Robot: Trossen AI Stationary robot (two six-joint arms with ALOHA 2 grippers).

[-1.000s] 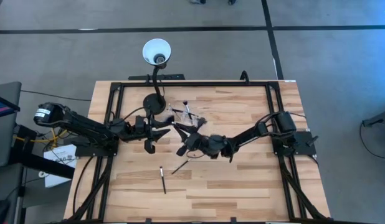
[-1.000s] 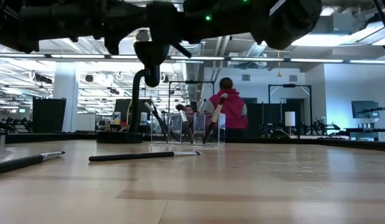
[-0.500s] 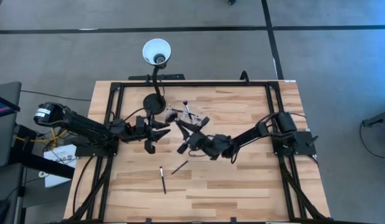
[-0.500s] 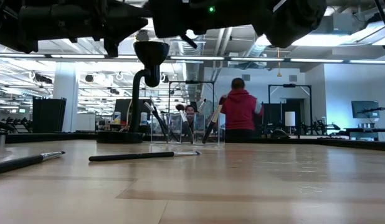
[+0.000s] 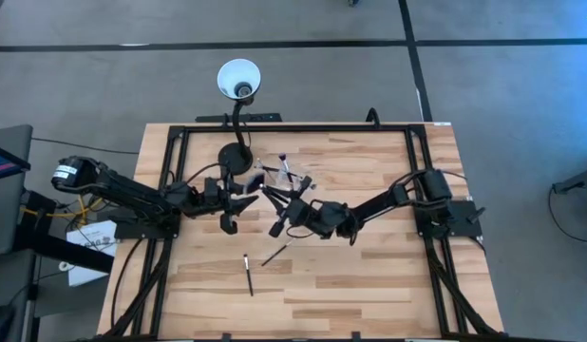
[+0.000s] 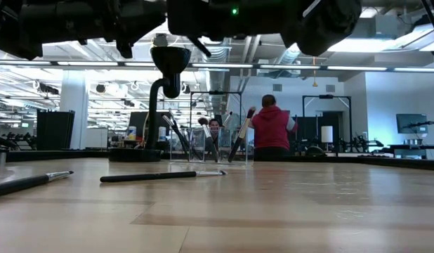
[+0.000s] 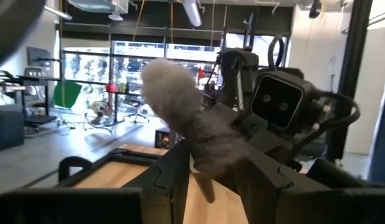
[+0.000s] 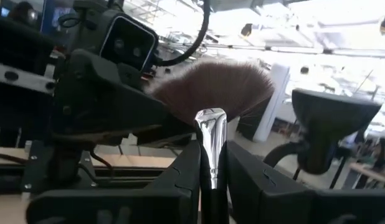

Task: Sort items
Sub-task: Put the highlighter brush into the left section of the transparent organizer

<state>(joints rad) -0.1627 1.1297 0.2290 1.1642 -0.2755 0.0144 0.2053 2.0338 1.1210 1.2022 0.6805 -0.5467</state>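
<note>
right gripper (image 5: 277, 211) above mid surface (image 5: 369, 275), just right of the left gripper (image 5: 238, 204); fingers (image 8: 186, 180) clamped on the fan brush (image 8: 211, 106), silvery ferrule upright between them, wide fan head spread above the fingertips. left gripper facing the right one across a small gap; fingers (image 7: 174, 180) spread, with blurred pale bristles right in front of them, contact not clear.

clear holder (image 6: 218, 128) on the far part of the surface, between the two grippers in the high view, next to the lamp base (image 5: 235, 158). several brushes in holder (image 6: 203, 140), leaning at angles, dark handles and tips visible through the clear walls.

two loose brushes on the nearer surface: first loose brush (image 5: 248, 275) lying roughly near-to-far, left of centre; second loose brush (image 5: 274, 254) lying diagonally just right of it, apart from it. both flat on the wood.

gooseneck lamp (image 5: 238, 79) with white shade overhanging the far edge. person in red top (image 6: 271, 128) standing in the room beyond the surface.
</note>
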